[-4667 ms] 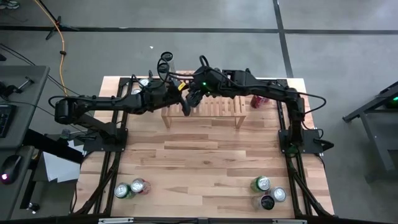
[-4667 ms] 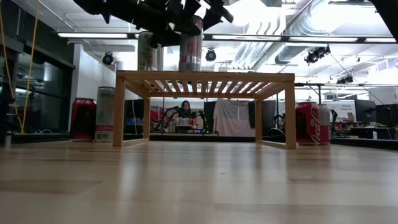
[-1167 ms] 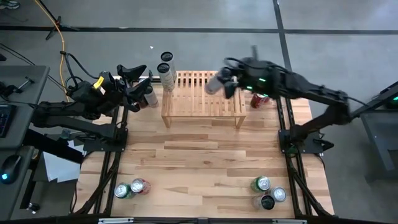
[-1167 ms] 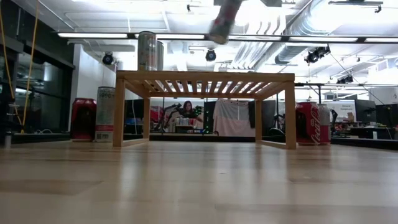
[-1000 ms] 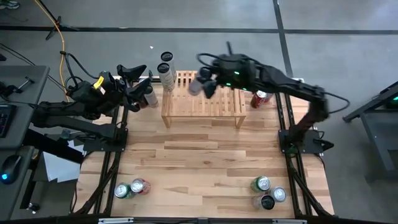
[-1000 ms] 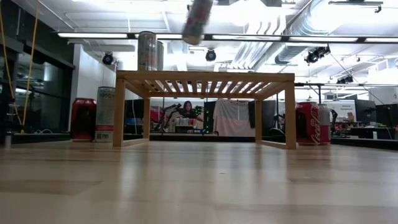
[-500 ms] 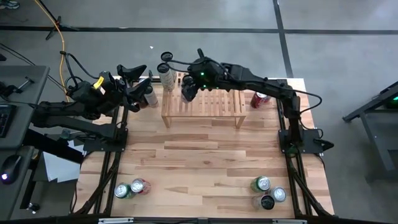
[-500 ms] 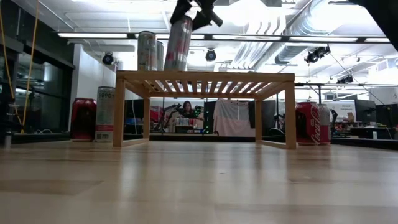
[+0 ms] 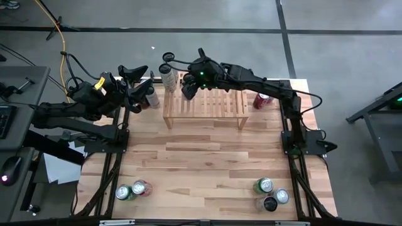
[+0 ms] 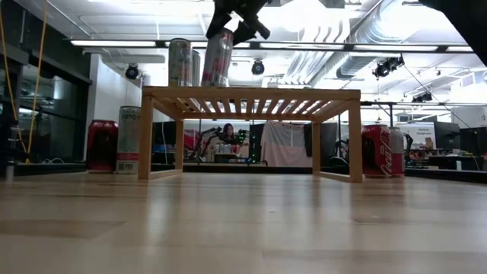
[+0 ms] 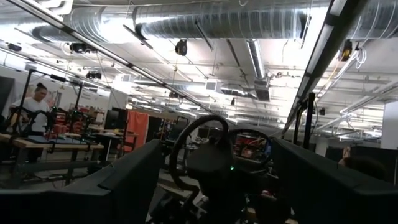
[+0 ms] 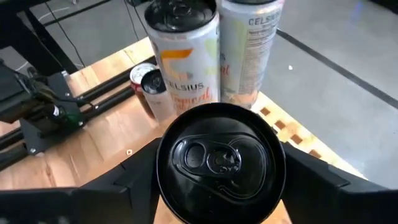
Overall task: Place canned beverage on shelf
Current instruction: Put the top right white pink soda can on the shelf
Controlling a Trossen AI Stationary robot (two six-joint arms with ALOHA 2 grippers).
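Right gripper [image 9: 188, 90]: jaws gripping can [image 10: 217, 58], tilted above shelf [image 10: 251, 94].
Left gripper [image 9: 139, 94]: parked, jaws open.
Tip: level can, then release.

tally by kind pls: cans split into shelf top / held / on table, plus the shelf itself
Shelf-top cans: 2
Held can, in right end effector: 1
Table cans: 9 (4 beside the shelf, 5 along the near edge)
Shelf: 1
Total: 13 things, 12 of them cans
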